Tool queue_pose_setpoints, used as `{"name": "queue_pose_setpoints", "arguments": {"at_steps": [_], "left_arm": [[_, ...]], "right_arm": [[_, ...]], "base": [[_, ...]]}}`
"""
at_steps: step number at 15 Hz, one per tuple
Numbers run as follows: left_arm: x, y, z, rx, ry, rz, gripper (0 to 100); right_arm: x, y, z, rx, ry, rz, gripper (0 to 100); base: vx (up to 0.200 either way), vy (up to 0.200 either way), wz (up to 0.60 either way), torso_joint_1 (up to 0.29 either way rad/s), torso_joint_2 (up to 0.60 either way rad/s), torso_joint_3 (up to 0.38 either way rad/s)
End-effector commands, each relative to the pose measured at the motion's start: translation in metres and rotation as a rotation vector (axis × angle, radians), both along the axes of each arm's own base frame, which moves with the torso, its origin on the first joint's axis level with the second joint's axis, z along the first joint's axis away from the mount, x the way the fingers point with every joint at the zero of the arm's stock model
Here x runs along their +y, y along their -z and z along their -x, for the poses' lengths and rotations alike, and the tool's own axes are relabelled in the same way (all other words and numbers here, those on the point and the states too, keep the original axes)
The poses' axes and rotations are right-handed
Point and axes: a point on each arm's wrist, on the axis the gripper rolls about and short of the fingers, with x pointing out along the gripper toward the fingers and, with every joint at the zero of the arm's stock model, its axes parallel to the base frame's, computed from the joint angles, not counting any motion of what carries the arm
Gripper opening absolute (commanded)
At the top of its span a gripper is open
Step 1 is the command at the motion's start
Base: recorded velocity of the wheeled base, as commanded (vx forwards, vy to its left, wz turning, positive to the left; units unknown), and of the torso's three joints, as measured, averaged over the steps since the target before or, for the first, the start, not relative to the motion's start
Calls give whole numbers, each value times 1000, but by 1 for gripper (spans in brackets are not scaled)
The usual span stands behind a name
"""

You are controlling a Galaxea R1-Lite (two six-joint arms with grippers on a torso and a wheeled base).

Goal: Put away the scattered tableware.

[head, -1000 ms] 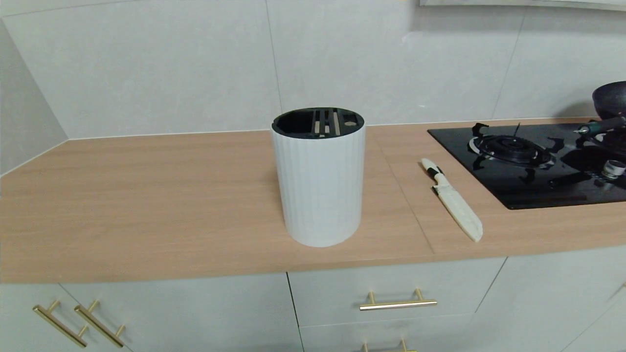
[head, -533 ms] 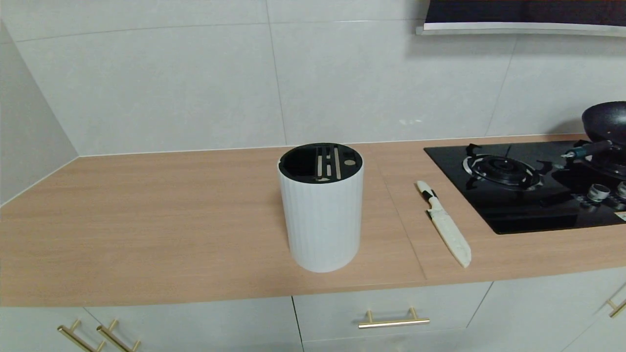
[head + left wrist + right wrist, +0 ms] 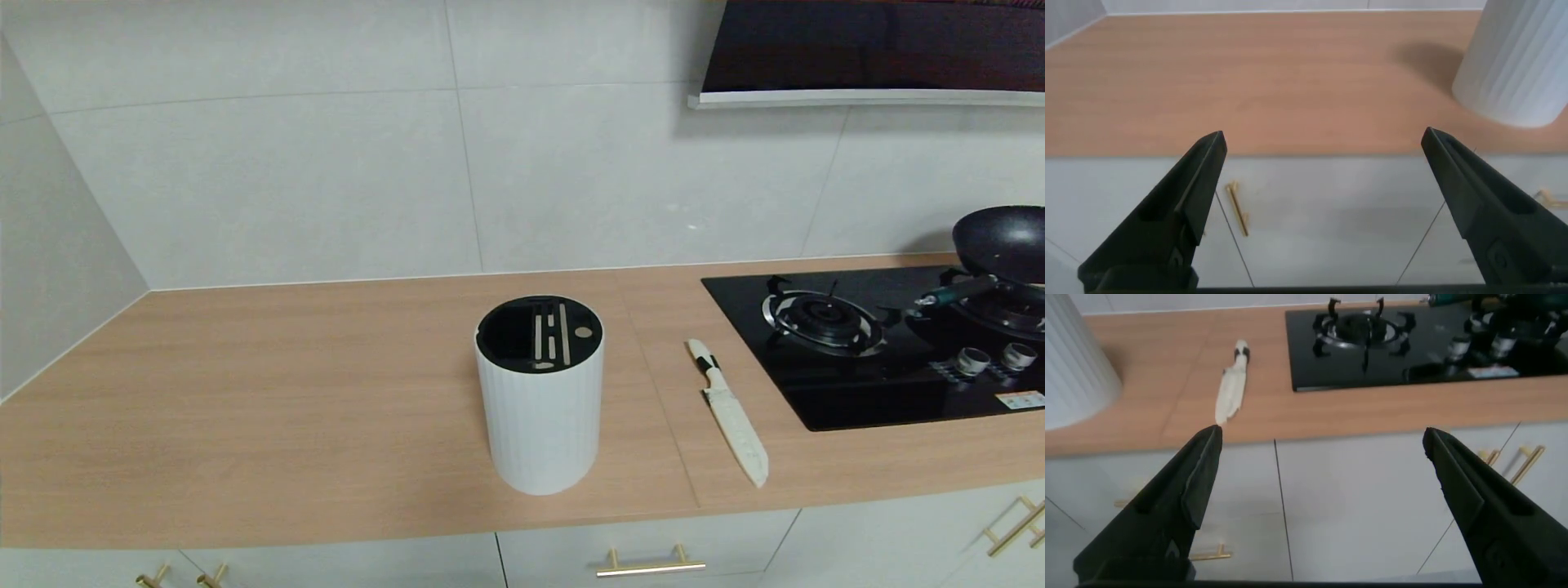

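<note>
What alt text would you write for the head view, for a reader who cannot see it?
A pale knife lies flat on a wooden countertop, apart from an upright white ribbed holder with a black slotted top on its left and a black gas hob on its right. A dark pan sits on the hob's right side.

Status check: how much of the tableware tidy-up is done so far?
Done: nothing; the knife lies on the counter beside the holder, whose slots look empty. In hand: nothing; left end effector and right end effector are open. Left: grasp the knife, slot it in.
</note>
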Motion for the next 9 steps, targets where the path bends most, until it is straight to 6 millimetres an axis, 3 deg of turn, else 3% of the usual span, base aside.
{"name": "queue_pose_setpoints", "arguments": {"at_steps": [1, 9], "left_arm": [[0, 0, 0, -1, 0, 0, 100], [0, 0, 0, -1, -1, 0, 100]], "right_arm": [[0, 0, 0, 2, 0, 1, 100], [0, 0, 0, 1, 0, -2, 100]], "base": [[0, 0, 0, 281, -618, -330], [0, 0, 0, 211, -433, -228]]}}
